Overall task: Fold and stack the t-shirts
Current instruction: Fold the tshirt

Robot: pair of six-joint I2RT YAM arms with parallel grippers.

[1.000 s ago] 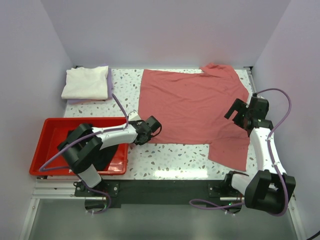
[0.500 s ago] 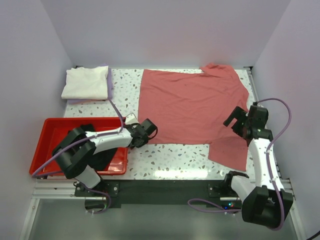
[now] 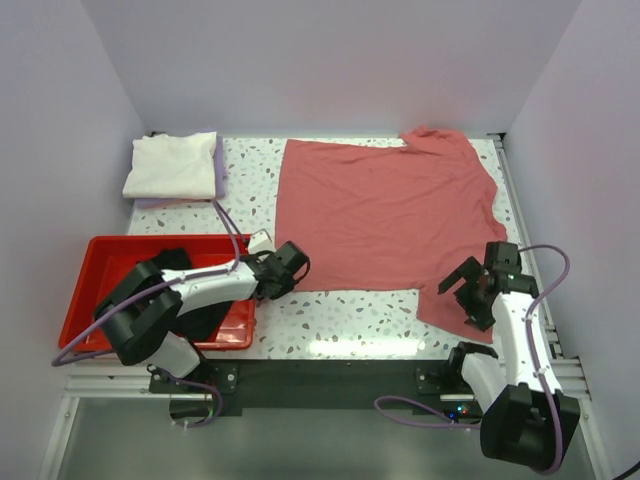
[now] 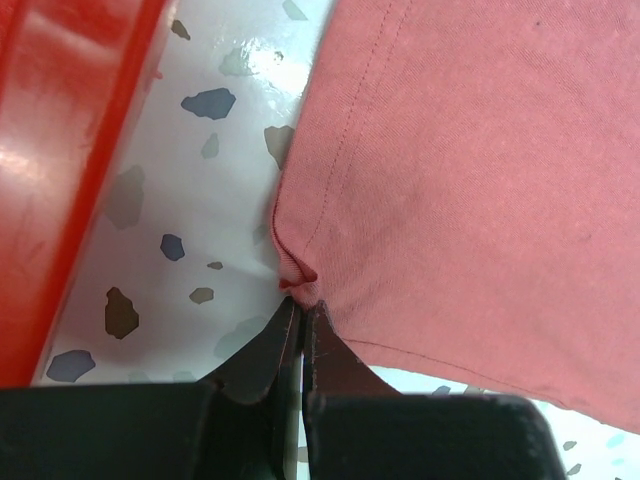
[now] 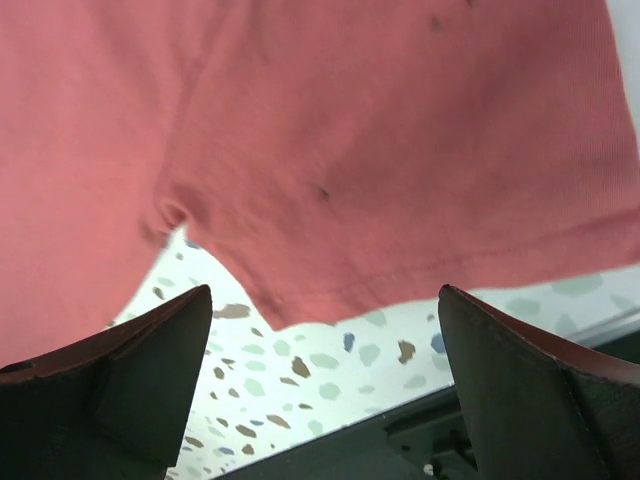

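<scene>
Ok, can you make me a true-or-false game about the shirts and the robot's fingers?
1. The left arm's fingers pinch a corner of the spread-out salmon cloth t-shirt. True.
2. The right arm's fingers are shut tight. False: they stand wide open over that shirt.
3. The bright red plastic tray sits left of the salmon shirt. True.
4. The folded cream-white t-shirt lies in the tray. False: it lies on a pale lavender shirt on the speckled table.
</scene>
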